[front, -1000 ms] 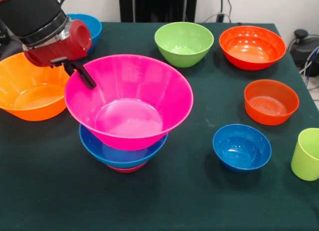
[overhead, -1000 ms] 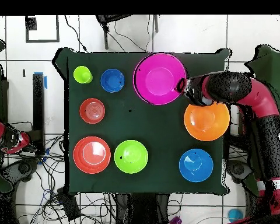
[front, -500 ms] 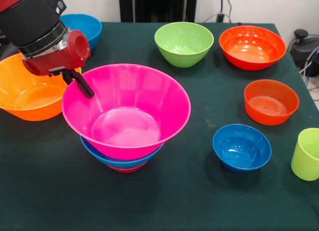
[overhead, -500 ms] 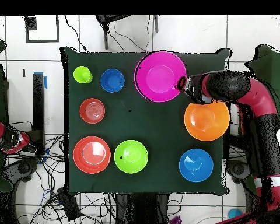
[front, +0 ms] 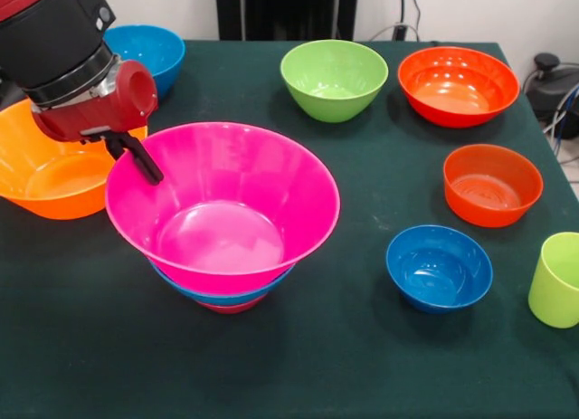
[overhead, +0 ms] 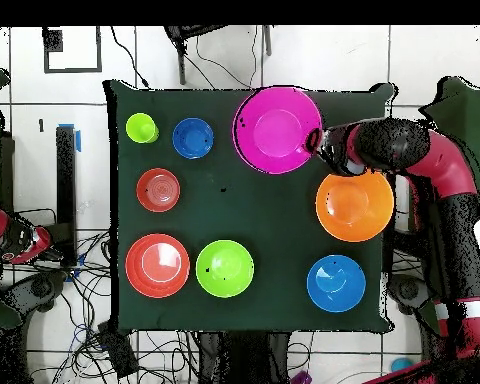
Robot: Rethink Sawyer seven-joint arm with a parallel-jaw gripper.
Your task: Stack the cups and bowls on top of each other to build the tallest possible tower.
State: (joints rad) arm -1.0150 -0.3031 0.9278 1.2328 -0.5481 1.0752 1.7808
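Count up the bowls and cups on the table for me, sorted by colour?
Pink bowl: 1
Orange bowl: 1
Red-orange bowls: 2
Blue bowls: 3, one of them under the pink one
Green bowl: 1
Dark red bowl, only a sliver showing at the stack's bottom: 1
Lime cup: 1
Total: 10

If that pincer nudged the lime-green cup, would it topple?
Probably, if pushed high: the lime-green cup stands taller than wide on a narrower base. It looks like thin plastic, so likely light. On its side, it would probably roll in a curve.
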